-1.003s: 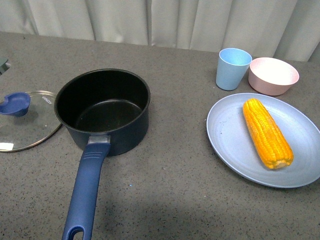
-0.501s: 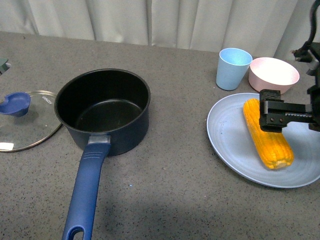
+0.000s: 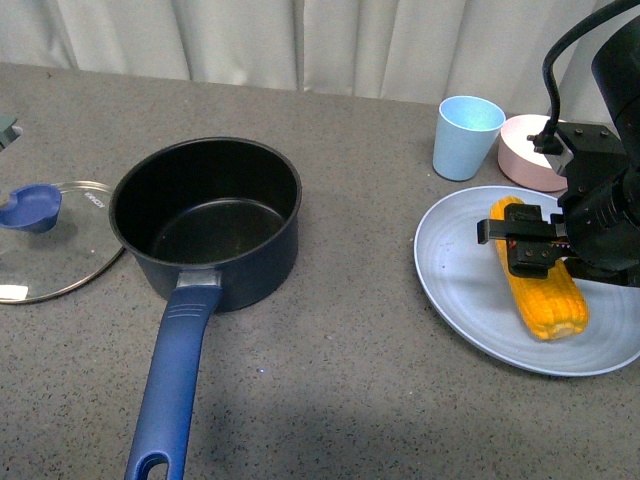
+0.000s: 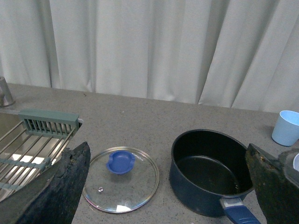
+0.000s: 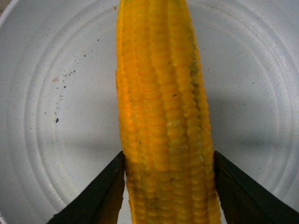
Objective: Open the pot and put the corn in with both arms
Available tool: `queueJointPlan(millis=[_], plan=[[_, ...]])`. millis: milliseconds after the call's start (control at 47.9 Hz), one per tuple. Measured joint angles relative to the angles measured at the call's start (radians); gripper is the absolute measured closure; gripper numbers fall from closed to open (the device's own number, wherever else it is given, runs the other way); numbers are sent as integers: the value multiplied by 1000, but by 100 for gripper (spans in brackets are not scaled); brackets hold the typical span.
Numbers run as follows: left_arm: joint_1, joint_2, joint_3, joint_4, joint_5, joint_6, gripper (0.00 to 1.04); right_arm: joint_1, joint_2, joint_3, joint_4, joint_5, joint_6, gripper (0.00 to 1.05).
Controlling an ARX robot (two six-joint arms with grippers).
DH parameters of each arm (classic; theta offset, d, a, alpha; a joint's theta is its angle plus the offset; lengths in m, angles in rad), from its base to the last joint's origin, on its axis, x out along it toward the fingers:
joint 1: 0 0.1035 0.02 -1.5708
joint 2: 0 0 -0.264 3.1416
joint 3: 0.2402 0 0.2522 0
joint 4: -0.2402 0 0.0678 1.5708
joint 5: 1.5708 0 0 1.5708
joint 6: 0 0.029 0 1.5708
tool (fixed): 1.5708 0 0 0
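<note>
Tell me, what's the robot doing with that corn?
The robot is getting ready to pick up the corn. Its right gripper is down over the cob on the blue plate, with one finger on each side. Whether it is squeezing yet is hard to tell. The pot is open and empty, and its glass lid lies on the table beside it. The left gripper is open and holds nothing.

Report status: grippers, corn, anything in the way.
Left gripper open, empty. Right gripper astride corn on plate, clamp unconfirmed. Pot open, lid beside it; nothing seen between plate and pot.
</note>
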Motion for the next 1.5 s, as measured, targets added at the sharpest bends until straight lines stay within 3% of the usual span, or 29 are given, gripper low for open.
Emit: queueJointPlan(millis=[167,543,689,836,1086,1274,1316,1400,1504], plan=[[0,0,0,0,0,0,6,2,0,4,-3,-20,16,76],[0,0,0,0,0,0,6,-10,-127,-16,-2,-180,51,91],[0,0,0,0,0,0,6,26,-236,28,23,-478,183,94],[0,0,0,0,0,0,6,113,-197,103,78,-584,313,94],[0,0,0,0,0,0,6,300,-11,286,100,-595,496,95],[0,0,0,0,0,0,6,356,80,389,63,-557,528,95],[0,0,0,0,0,0,6,362,93,404,56,-557,526,90],[0,0,0,0,0,0,6,367,104,423,49,-537,525,69],[0,0,0,0,0,0,6,367,104,427,46,-516,512,55]])
